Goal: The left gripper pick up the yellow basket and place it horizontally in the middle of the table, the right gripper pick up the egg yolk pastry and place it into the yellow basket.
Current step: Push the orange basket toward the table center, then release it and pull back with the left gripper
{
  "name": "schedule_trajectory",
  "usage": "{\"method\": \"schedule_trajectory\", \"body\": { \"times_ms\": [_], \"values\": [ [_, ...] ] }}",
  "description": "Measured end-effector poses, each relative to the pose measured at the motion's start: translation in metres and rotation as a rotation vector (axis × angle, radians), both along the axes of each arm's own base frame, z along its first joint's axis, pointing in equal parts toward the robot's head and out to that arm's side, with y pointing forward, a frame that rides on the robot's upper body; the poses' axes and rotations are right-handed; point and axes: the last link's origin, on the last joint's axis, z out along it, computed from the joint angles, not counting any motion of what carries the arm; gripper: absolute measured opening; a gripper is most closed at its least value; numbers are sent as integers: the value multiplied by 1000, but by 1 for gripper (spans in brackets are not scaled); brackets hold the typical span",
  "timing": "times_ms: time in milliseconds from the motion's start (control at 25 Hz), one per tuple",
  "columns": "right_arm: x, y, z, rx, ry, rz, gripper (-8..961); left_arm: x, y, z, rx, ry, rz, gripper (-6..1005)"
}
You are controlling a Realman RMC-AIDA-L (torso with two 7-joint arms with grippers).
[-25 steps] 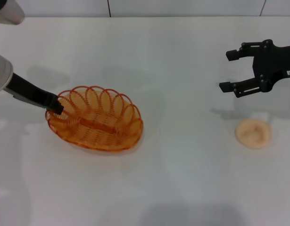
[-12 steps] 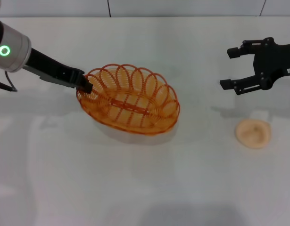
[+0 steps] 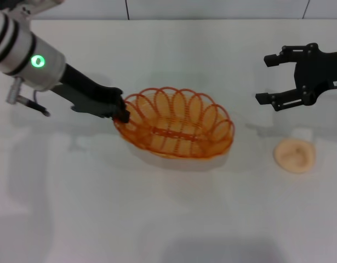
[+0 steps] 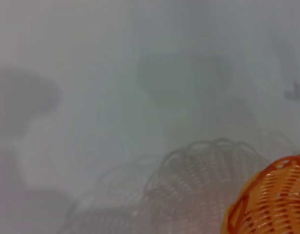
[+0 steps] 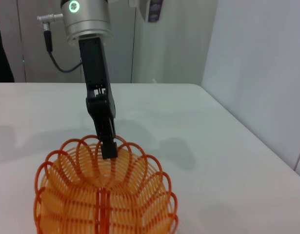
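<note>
The yellow basket [image 3: 176,125] hangs a little above the white table [image 3: 168,219] near its middle, casting a shadow below. My left gripper [image 3: 122,113] is shut on the basket's left rim; it also shows in the right wrist view [image 5: 108,146], gripping the far rim of the basket [image 5: 103,200]. Part of the basket shows in the left wrist view [image 4: 271,202]. The egg yolk pastry [image 3: 293,155] lies on the table at the right. My right gripper [image 3: 264,80] is open, hovering behind and left of the pastry.
A wall edge runs along the table's back [image 3: 168,16]. A wall [image 5: 257,68] stands beyond the table's far edge in the right wrist view. White table surface lies in front of the basket and between basket and pastry.
My left gripper has carried the basket to the right, from the left side toward the table's middle. The right gripper and the pastry have stayed in place.
</note>
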Motion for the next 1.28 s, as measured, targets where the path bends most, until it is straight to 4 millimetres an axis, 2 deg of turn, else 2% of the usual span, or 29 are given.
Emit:
{"method": "schedule_trajectory", "body": {
  "times_ms": [200, 440, 800, 1080, 1280],
  "values": [
    [4, -3, 0, 5, -8, 12, 779, 9, 2, -14, 17, -31, 61, 77],
    [6, -4, -2, 7, -10, 19, 775, 3, 3, -22, 42, -52, 138, 78],
    [6, -4, -3, 11, -14, 31, 769, 3, 4, -34, 34, -50, 143, 76],
    [6, -5, -4, 9, -12, 31, 765, 8, 7, -35, 36, -51, 126, 85],
    [6, -4, -4, 11, -12, 28, 762, 9, 1, -41, -6, -87, 145, 92]
  ]
}}
